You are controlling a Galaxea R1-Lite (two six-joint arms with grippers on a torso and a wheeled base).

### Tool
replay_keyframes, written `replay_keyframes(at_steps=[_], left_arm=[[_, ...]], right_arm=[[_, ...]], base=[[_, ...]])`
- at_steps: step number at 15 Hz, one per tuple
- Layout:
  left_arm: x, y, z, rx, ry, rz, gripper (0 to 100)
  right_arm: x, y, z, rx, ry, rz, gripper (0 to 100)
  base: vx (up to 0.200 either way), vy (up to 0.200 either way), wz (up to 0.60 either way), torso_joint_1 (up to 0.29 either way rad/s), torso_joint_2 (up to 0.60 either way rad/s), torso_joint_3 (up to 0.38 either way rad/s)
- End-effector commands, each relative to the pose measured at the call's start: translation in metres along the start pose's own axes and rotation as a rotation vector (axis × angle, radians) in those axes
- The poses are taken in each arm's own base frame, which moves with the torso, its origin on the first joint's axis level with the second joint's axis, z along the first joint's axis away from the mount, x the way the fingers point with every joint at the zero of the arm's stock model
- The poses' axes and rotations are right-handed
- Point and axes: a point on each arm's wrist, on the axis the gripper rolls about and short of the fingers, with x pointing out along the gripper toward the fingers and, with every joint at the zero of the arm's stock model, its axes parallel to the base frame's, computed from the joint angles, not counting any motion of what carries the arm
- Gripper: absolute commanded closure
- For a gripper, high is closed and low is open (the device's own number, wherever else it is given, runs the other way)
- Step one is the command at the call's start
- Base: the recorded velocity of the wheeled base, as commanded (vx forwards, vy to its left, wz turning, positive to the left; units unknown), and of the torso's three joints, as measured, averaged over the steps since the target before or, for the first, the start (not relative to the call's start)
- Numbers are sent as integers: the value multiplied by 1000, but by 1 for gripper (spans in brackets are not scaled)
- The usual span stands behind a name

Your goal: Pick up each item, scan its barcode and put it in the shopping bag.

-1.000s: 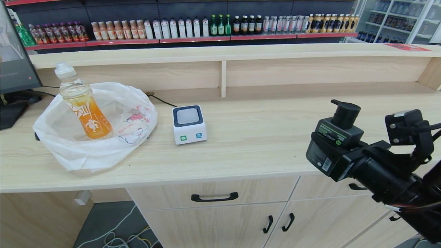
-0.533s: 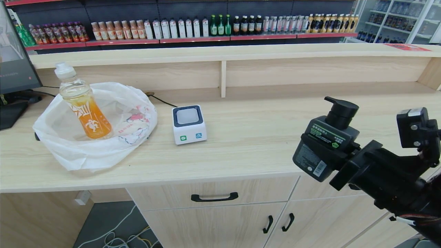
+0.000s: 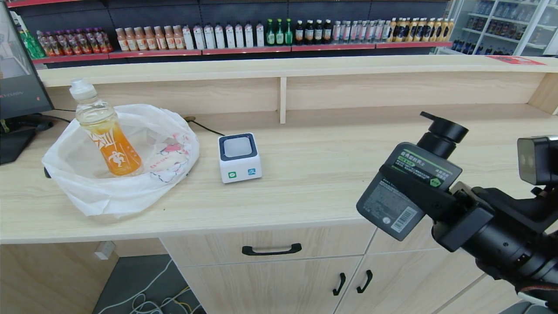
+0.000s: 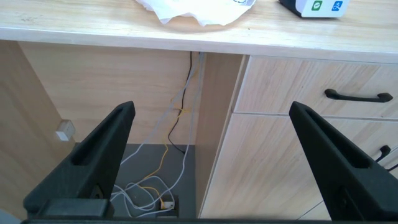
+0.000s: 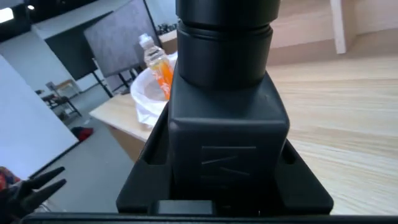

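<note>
Black pump bottle (image 3: pixel 392 205) hangs tilted, clamped in the right gripper (image 3: pixel 429 198); the left gripper (image 4: pixel 212 112) stands spread.

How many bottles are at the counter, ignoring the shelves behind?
2: the orange drink bottle stands in the shopping bag; the black pump bottle is in the right pincer. The bag may hide more.

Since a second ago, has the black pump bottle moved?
Yes. The black pump bottle, held in the right pincer, has shifted left toward the white scanner, its base now overlapping the front edge of the counter.
</note>
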Motion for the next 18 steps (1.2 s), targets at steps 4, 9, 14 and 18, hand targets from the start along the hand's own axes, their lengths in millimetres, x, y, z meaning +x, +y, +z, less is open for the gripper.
replay_keyframes(at_steps=[4, 9, 14, 18], left_arm=[[0, 0, 0, 0, 0, 1, 0], [0, 0, 0, 0, 0, 1, 0], [0, 0, 0, 0, 0, 1, 0], [0, 0, 0, 0, 0, 1, 0]], right_arm=[[0, 12, -7, 184, 34, 51, 100], [4, 37, -14, 341, 80, 162, 100], [11, 41, -10, 456, 69, 184, 100], [18, 43, -4, 514, 45, 201, 100]], base=[[0, 0, 0, 0, 0, 0], [0, 0, 0, 0, 0, 0], [0, 0, 0, 0, 0, 0], [0, 0, 0, 0, 0, 0]])
